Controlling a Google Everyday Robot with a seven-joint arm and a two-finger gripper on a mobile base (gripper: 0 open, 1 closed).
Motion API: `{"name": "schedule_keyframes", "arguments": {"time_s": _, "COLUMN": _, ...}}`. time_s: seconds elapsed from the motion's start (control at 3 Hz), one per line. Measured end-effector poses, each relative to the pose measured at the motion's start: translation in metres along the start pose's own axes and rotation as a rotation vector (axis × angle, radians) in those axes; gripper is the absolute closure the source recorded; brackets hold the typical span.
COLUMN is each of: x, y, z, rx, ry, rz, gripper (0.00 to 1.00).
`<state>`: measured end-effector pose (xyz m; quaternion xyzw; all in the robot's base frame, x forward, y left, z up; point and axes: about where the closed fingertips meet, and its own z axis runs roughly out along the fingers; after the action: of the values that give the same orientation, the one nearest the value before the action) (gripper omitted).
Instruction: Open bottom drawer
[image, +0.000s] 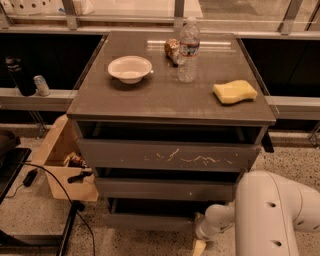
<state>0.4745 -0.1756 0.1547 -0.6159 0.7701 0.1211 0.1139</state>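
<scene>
The slim, plain dark grey bottom drawer (150, 220) is the lowest of three fronts beneath the grey tabletop (170, 102). The bulky white robot arm (270, 215) reaches down to its claw (200, 243), which is just beside that drawer's right end; the claw is open

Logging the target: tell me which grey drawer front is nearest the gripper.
The bottom drawer, the slim, plain dark grey front by the floor; the gripper sits at its lower right corner. The white-scratched top front and the middle front lie higher.
</scene>
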Motion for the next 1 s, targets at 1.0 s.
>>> {"name": "schedule_keyframes", "arguments": {"time_s": 1.0, "x": 0.006, "y": 0.013, "z": -0.007, "rx": -0.013, "ry": 0.001, "rz": 0.013, "gripper": 0.0}}
